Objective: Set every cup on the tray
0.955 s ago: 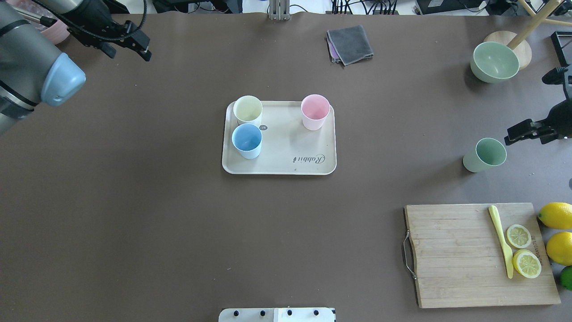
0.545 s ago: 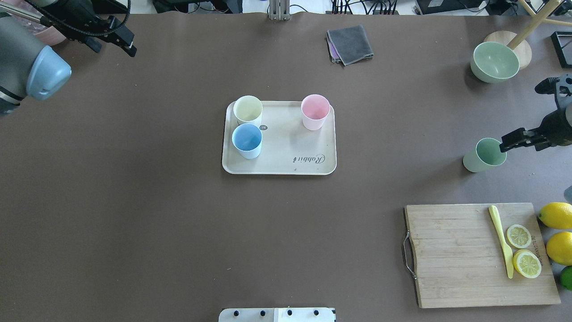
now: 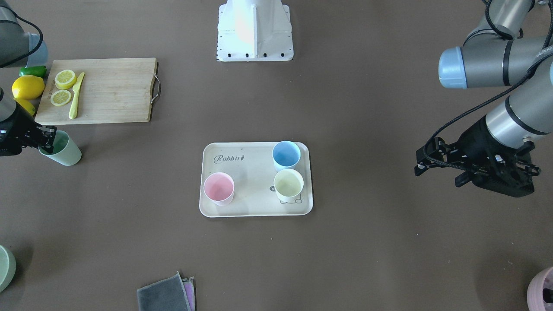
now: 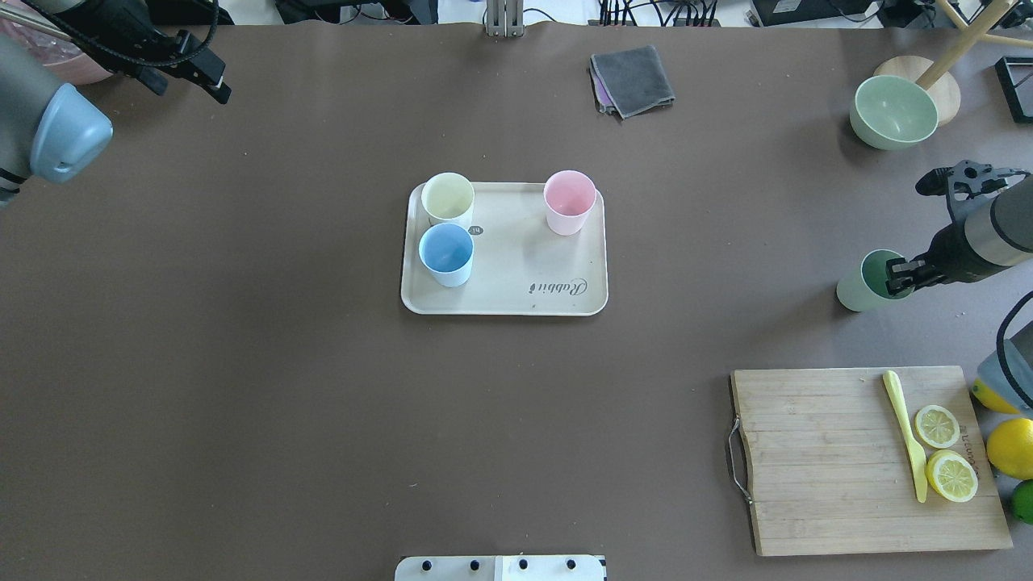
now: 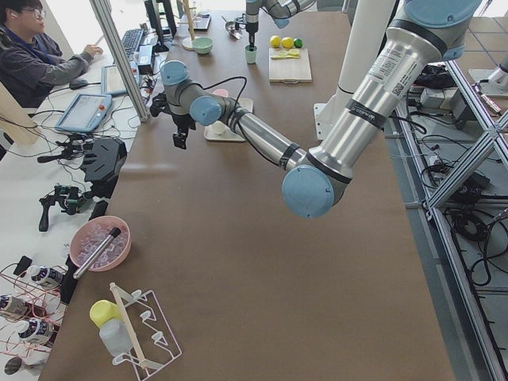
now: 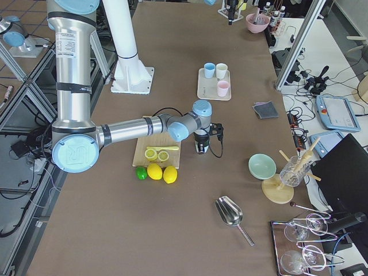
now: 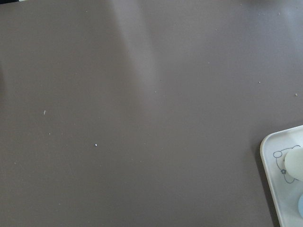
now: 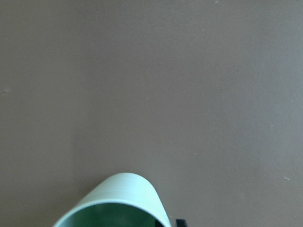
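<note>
While three of four cups stand upright on the tray [image 4: 516, 270], the job is three-quarters done: yellow cup [image 4: 448, 196] and blue cup [image 4: 445, 250] close together at one end, pink cup [image 4: 569, 198] at the other. Green cup [image 4: 859, 290] stands on the tabletop [image 4: 242, 363], well apart from the tray. Count: cups 4, tray 1. Right claw [image 4: 897, 278] sits at the green cup's rim; cannot tell if it grips. Left claw [image 4: 192, 87] spread, empty, far off

Four cups [image 4: 448, 196] [image 4: 445, 250] [image 4: 569, 198] [image 4: 855, 294], one tray [image 4: 524, 262], one cutting board [image 4: 815, 460], two lemon slices [image 4: 936, 426] [image 4: 952, 476], two bowls [image 4: 894, 111]
</note>
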